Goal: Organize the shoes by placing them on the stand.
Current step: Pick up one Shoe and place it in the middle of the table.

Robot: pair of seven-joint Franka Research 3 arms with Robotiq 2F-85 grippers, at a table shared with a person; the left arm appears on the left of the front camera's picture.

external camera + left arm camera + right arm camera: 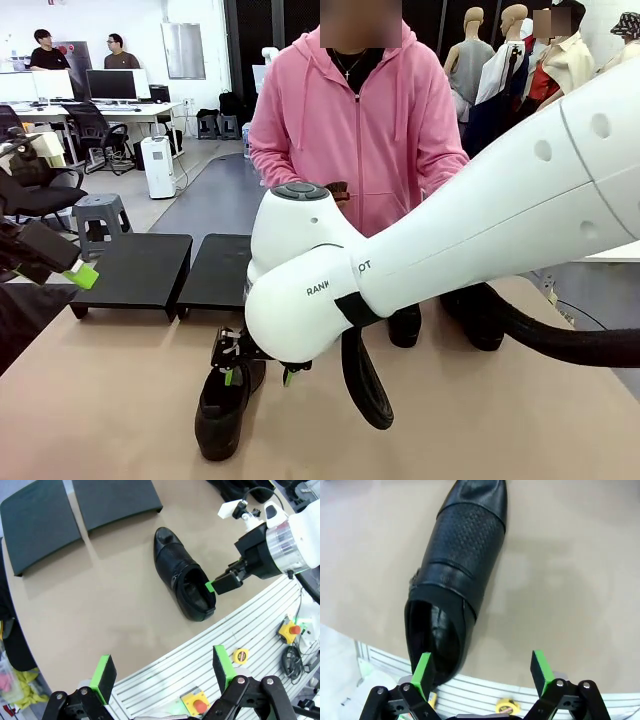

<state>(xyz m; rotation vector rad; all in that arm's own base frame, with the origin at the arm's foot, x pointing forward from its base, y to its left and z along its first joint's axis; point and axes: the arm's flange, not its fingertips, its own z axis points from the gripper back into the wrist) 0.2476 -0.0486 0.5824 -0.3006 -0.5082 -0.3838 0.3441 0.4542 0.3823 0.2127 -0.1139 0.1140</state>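
One shoe (222, 408) is seen lying on the table (120, 400) near the robot's edge, toe turned toward the stand (140, 268) and only a little apart from it. Both platforms of the stand are seen bare, so the task is judged barely begun. Right tool (481, 667) is held low at the heel end with jaws wide apart and nothing clamped. One pad (422, 669) is placed at the heel opening, the other out over bare table beside the shoe. That placement is judged suited to a pinch on the heel wall, the stiffest part and the easiest to lift by. Left tool (164, 670) is held high and back at the left, jaws apart and empty, probably kept there to leave room for the right arm reaching across the middle. Further shoes (405, 326) are made out on the far side of the table, partly hidden behind that arm, count not clear
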